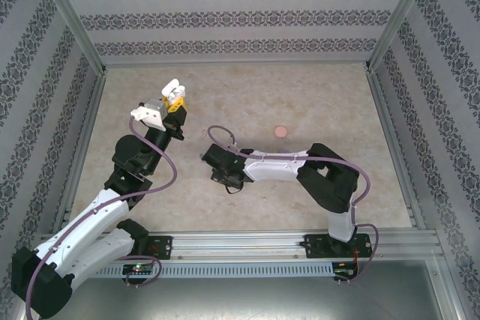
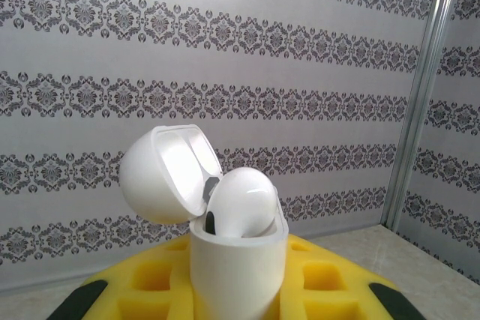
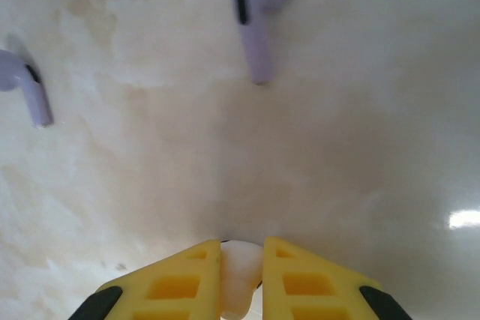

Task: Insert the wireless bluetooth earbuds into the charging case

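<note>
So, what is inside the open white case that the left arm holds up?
One white earbud sits in the white case, its rounded head above the rim. The case wall covers its stem and whatever else may lie deeper inside.

So from the wrist cam you're looking at a white charging case (image 2: 238, 271) standing upright, pinched in the claw (image 2: 240, 286) between its two yellow fingers (image 2: 150, 281), which hug it on both sides at the bottom of the shot. The lid (image 2: 169, 174) is flipped open and leans back to the left, glossy inside. One white earbud (image 2: 241, 201) sits in the case with its rounded head poking up above the rim, a small dark spot low on its left side. Behind it all is a grey wall (image 2: 300, 50) with bands of ornate pattern, a metal post (image 2: 424, 95) on the right, and a bit of beige desk (image 2: 397, 260) down in the corner.
</note>
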Robot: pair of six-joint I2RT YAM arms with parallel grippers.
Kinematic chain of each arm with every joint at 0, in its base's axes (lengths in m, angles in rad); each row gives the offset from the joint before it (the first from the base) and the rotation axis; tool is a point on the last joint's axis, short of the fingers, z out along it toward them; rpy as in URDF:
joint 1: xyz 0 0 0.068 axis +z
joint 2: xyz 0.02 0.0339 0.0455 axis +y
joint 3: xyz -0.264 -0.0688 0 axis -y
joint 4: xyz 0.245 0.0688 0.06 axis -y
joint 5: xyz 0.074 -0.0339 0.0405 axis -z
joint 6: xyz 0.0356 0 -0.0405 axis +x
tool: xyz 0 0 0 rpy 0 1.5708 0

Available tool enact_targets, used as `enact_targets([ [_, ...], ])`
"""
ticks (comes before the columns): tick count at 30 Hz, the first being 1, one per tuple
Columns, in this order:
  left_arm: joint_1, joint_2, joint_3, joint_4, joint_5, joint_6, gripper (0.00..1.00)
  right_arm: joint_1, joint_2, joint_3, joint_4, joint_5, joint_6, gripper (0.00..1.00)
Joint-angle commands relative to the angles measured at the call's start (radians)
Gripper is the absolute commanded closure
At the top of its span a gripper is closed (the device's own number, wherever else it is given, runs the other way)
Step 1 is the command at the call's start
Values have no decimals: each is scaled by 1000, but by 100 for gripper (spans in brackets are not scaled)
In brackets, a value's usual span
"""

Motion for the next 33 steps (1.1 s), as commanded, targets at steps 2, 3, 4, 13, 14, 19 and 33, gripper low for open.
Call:
enact_targets([
  [2,11,-18,18,4,15,3,100,-21,-97,-77,-80,12,-99,85],
  [3,12,-18,18,2,15,3,100,-26,-121,-92,-94,12,-119,85],
  [4,11,-19,19,3,15,2,100,-33,-143,-106,-111,13,-143,85],
  [13,12,-16,20,9,20,-11,100,-91,-303,-148,-416,50,-426,85],
  [14,12,-15,19,12,19,-15,100,-101,-307,-149,-443,50,-451,85],
  [19,12,-12,13,29,17,-29,100,-123,-282,-121,-552,69,-549,84],
  [33,11,-25,4,51,15,-44,100,-85,20,68,-731,170,-671,85],
])
